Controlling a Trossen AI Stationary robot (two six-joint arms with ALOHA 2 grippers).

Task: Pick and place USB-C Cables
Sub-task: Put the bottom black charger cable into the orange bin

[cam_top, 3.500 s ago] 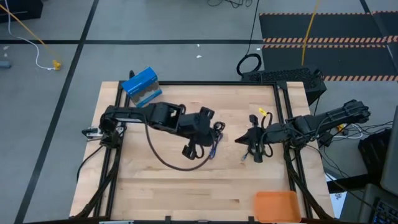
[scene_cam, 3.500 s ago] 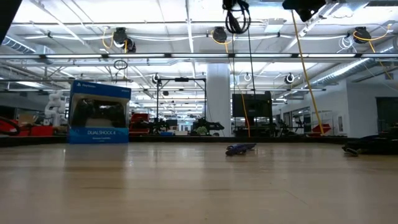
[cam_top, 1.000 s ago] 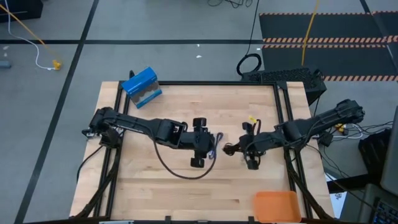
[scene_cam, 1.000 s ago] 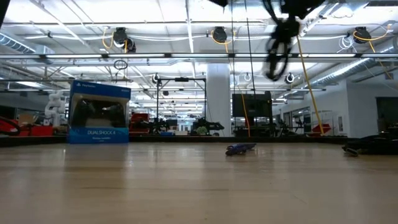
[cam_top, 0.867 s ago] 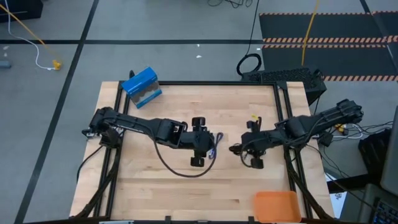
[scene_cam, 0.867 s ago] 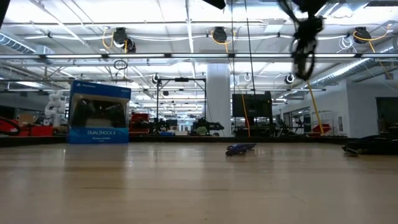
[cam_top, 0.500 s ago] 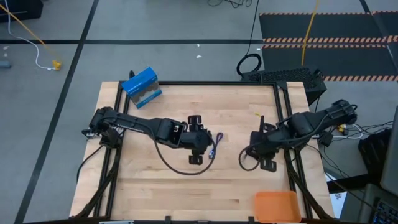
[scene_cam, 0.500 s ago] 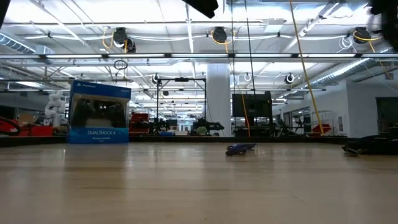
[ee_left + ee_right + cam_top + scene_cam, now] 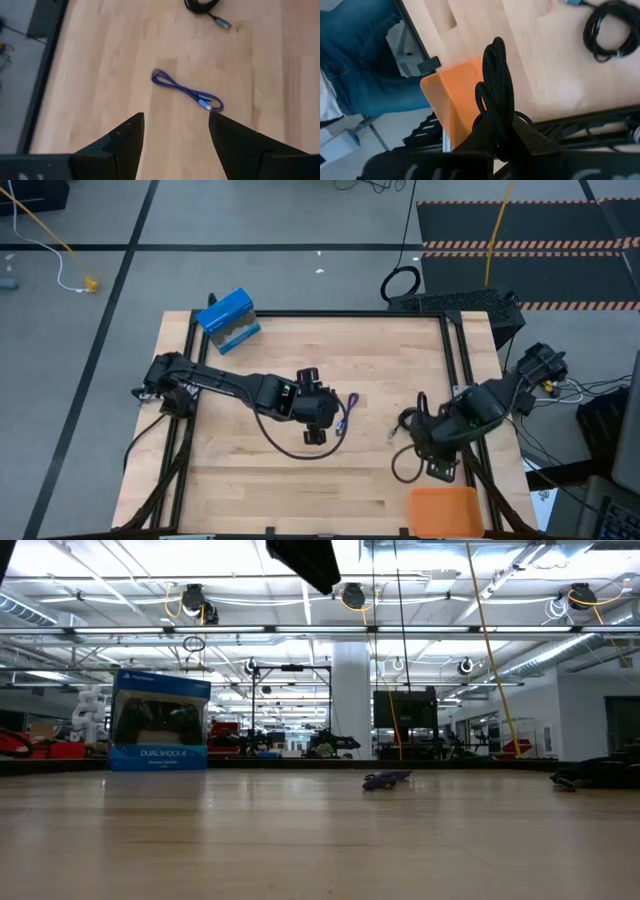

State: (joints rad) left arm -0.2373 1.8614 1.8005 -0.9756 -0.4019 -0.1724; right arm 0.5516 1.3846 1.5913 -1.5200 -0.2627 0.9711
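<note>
Near the table's right edge, my right gripper (image 9: 495,135) is clamped on a black cable coil (image 9: 495,90), w/ orange bin (image 9: 451,95) beyond. Left gripper (image 9: 175,132) hangs spread apart over purple-blue cable (image 9: 187,92) mid-table; another black coil (image 9: 202,6) lies farther off.

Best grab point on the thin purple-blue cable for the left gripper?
Take the thin purple-blue cable at its narrow straight middle, coming straight down with the open left gripper and its fingers across the strand. It lies flat and elongated on the wooden table, looped at both ends.
</note>
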